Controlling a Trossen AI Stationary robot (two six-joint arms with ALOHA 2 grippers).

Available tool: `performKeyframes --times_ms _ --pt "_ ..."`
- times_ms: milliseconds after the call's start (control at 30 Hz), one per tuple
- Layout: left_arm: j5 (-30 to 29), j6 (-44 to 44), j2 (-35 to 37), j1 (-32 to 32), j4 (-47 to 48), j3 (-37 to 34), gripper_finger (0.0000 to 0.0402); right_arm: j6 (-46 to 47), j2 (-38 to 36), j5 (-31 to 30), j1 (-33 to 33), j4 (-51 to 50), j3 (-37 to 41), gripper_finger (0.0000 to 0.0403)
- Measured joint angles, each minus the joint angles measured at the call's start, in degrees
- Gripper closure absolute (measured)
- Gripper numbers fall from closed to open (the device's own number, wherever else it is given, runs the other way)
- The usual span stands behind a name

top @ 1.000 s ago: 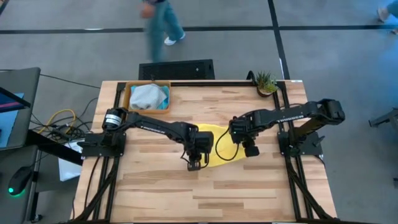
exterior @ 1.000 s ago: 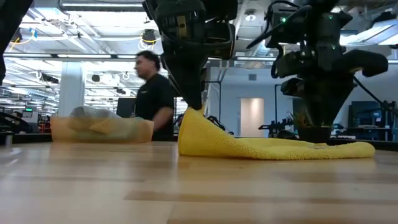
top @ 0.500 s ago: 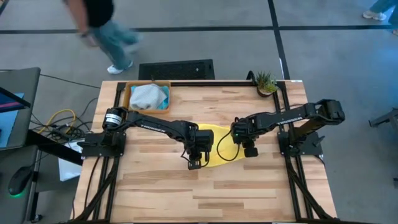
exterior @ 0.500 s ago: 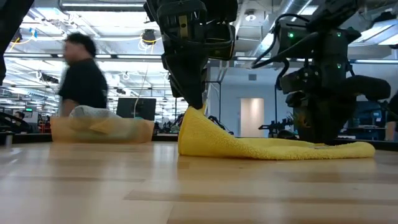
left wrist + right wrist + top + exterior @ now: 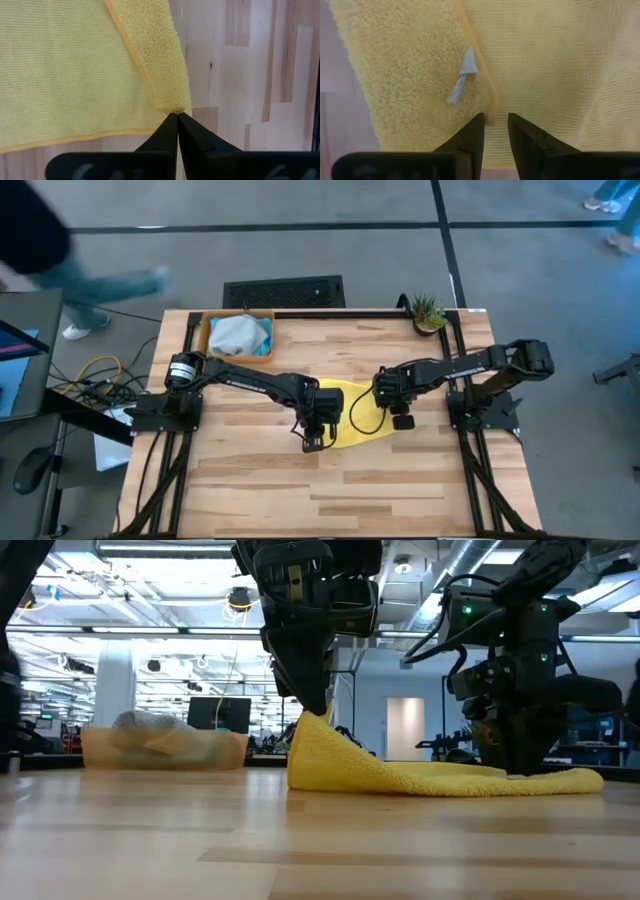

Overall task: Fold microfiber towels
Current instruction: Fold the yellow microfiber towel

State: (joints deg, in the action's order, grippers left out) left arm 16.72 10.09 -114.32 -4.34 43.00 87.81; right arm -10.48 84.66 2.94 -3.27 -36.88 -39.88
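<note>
A yellow towel (image 5: 358, 408) lies mid-table, its right part flat on the wood (image 5: 480, 780) and its near-left corner raised. My left gripper (image 5: 313, 442) is shut on that corner. My right gripper (image 5: 400, 420) points down over the towel's right part, where a folded-over edge with a small white tag (image 5: 462, 75) shows. Its fingers (image 5: 476, 131) are open a little, one on each side of that edge, with their tips down at the cloth (image 5: 520, 770). My left gripper pinches the towel's corner (image 5: 175, 107) between its two fingertips, slanting down from above. The corner is lifted off the table (image 5: 312, 720), and the cloth slopes down from it to the part lying flat. My right gripper: I cannot tell whether its fingertips touch the towel.
An orange tray (image 5: 207, 330) with grey and blue cloths in it stands at the far left. A small potted plant (image 5: 428, 312) is at the far right corner. Bare wood lies along the near side. A person moves past beyond the table's far left.
My right gripper has sunk toward the towel's right part. The left gripper and the raised corner have kept still. The person behind the table has walked off toward the left.
</note>
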Motion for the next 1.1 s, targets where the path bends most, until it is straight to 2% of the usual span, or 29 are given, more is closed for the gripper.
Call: performKeyframes --times_ms 133,367,600,767,933,1100 --pt "0.0 0.0 0.0 0.0 0.0 0.0 0.0401 0.0 0.0 0.2 0.0 -0.1 0.0 0.0320" --pt "0.0 0.0 0.0 0.0 0.0 0.0 0.0401 0.6 0.0 0.4 0.0 -0.6 0.0 0.0394" --pt "-0.5 0.3 0.0 0.0 0.0 0.0 0.0401 3.9 0.0 1.6 0.6 -5.8 -1.9 0.0398" --pt "-0.7 3.7 0.0 1.2 0.8 0.0 0.0401 4.7 0.0 1.2 1.0 -11.2 -4.8 0.0399" --pt "-3.8 4.6 0.0 2.9 3.0 0.0 0.0401 5.9 0.0 -0.9 1.0 -15.6 -7.6 0.0400" --pt "-7.3 3.9 0.0 4.7 5.2 2.3 0.0401 6.0 0.0 -6.6 0.8 -18.2 -9.9 0.0400"
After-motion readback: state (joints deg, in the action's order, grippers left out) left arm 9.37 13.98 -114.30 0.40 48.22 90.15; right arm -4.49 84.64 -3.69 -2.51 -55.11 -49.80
